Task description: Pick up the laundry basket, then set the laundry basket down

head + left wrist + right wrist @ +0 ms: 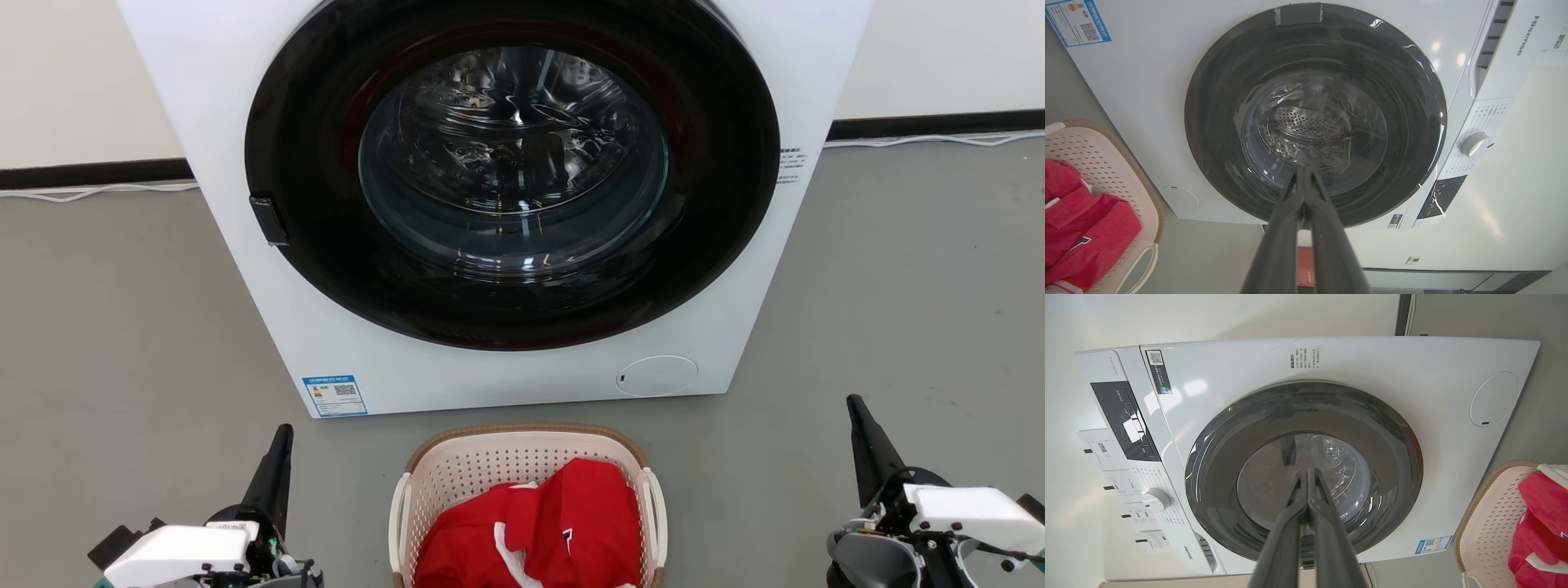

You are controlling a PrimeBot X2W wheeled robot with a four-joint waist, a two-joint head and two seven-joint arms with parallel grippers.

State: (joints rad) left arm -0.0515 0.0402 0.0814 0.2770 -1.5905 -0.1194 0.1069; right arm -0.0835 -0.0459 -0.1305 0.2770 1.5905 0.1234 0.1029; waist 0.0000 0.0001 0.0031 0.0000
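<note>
**Washing machine.** One white front-loading washing machine point(490, 384) stands on the grey floor point(122, 327) against a pale wall. Its round dark door point(513, 171) is closed. The brand "Hisense" point(1529, 34) can be read in the left wrist view. The head view cuts off the top of the machine. Both wrist views show the control strip with one white dial point(1156, 499) and one dark display panel point(1122, 420).

**Labels.** One blue-bordered label point(335, 395) with a QR code sits at a lower front corner. One small printed sticker point(792, 166) sits beside the door. The text on both is too small to read. One round service flap point(657, 376) occupies the other lower corner.

**Task item.** One laundry basket point(482, 469) rests on the floor just in front of the machine, between the two grippers and touching neither. It has a brown rim and two white loop handles point(655, 510). It contains one red garment point(563, 523) with white trim.

**Grippers.** The left gripper point(1304, 171) has its two dark fingers pressed together at the tips and holds nothing. The right gripper point(1307, 473) is in the same condition: fingers together, nothing between them. In the head view each gripper appears as a single dark taper, one to each side of the basket.
</note>
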